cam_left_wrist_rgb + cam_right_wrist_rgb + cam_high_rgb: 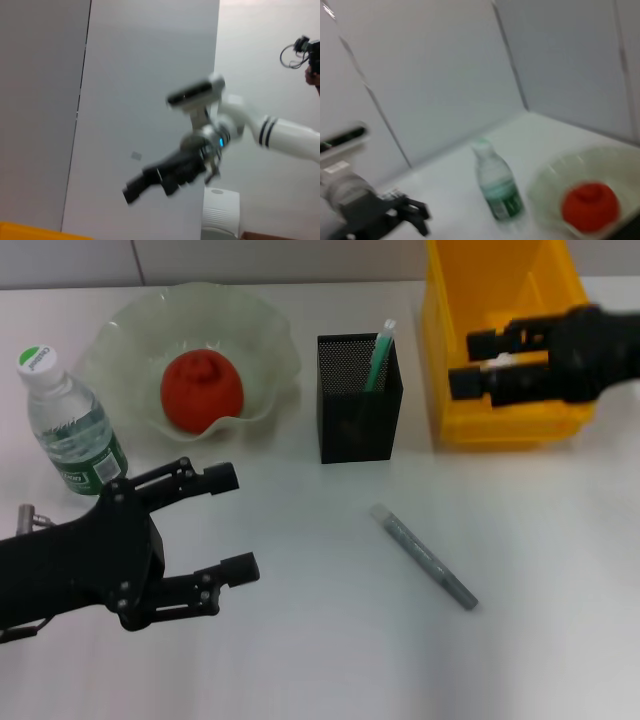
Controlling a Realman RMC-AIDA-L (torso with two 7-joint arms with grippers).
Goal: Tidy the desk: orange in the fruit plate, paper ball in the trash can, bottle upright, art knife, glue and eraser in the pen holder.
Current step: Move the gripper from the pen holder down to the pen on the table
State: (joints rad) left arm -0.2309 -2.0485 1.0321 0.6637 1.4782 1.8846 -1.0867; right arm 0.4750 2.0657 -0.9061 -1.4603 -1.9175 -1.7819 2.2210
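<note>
So at this point most of the tidy-up looked done from where I was sitting. The red-orange round orange point(201, 390) sat in the pale green wavy glass fruit plate point(262, 325) near the far left corner of the white tabletop point(330, 640). The clear plastic water bottle with the green label point(72, 430) stood upright along the left edge, just beside the plate. The black mesh pen holder point(358, 410) at the far middle had one green-and-white stick-shaped thing point(379, 358) poking out of it; I couldn't tell if that was the glue or something else. I didn't spot a loose paper ball or eraser anywhere, so my guess was those were handled, though I couldn't see into the yellow plastic bin point(500, 300) at the far right corner well enough to swear to it.

What was left, as far as I could judge: the slim grey pen-like art knife point(424, 556), lying flat and angled out in the open middle of the tabletop, on the near side of the pen holder.

The left end effector point(236, 523) hung well above the near left part of the tabletop, fingers spread wide and gripping nothing, with the knife well apart off to its right. The right end effector point(468, 362) hovered over the yellow bin, fingers apart and empty too, and the knife lay nearer the front edge than it.
</note>
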